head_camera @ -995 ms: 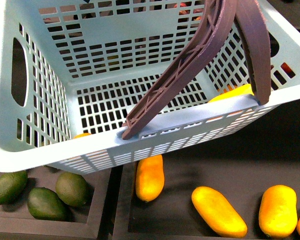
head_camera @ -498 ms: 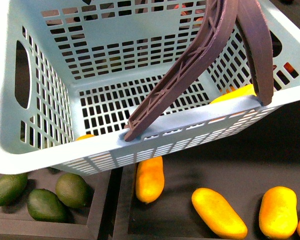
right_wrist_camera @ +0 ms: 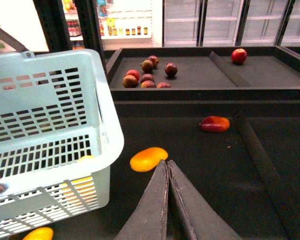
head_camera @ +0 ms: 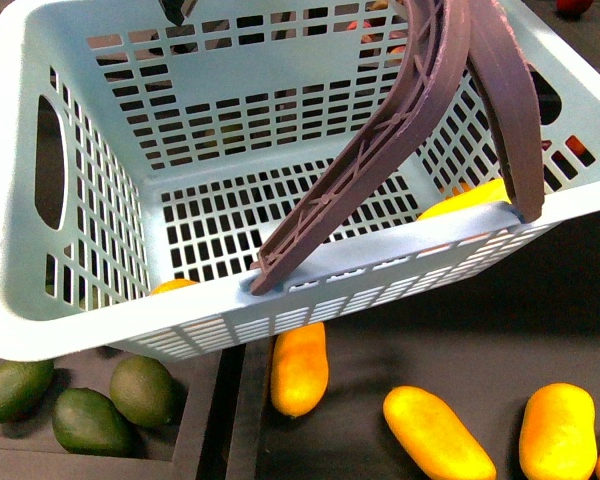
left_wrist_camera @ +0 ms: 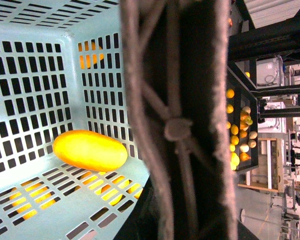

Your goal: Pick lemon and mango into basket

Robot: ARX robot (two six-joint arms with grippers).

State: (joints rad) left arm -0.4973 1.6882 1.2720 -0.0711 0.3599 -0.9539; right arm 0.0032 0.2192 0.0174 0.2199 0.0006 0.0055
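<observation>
The turquoise basket (head_camera: 70, 330) hangs tilted in the air and fills most of the front view, its brown handles (head_camera: 400, 130) raised at the right. My left gripper (left_wrist_camera: 182, 217) is shut on the basket's handle (left_wrist_camera: 175, 125), which blocks the jaws from sight. One mango (left_wrist_camera: 90, 150) lies inside the basket against a wall; its yellow edge (head_camera: 472, 197) shows over the near rim. More mangoes (head_camera: 298, 365) (head_camera: 438, 432) (head_camera: 557, 428) lie on the dark shelf below. My right gripper (right_wrist_camera: 166, 165) is shut and empty, with a mango (right_wrist_camera: 148, 158) just beyond its tips. I cannot make out the lemon.
Dark green oval fruits (head_camera: 85, 420) sit in a tray compartment at lower left, split off by a black divider (head_camera: 215, 420). A red-orange fruit (right_wrist_camera: 214, 123) lies further along the shelf. Red apples (right_wrist_camera: 146, 75) (right_wrist_camera: 239, 55) rest on the raised back tier.
The basket has slid slightly down and right in the front view, and its far rim now shows at the top. The fruits below sit a little lower in the frame.
</observation>
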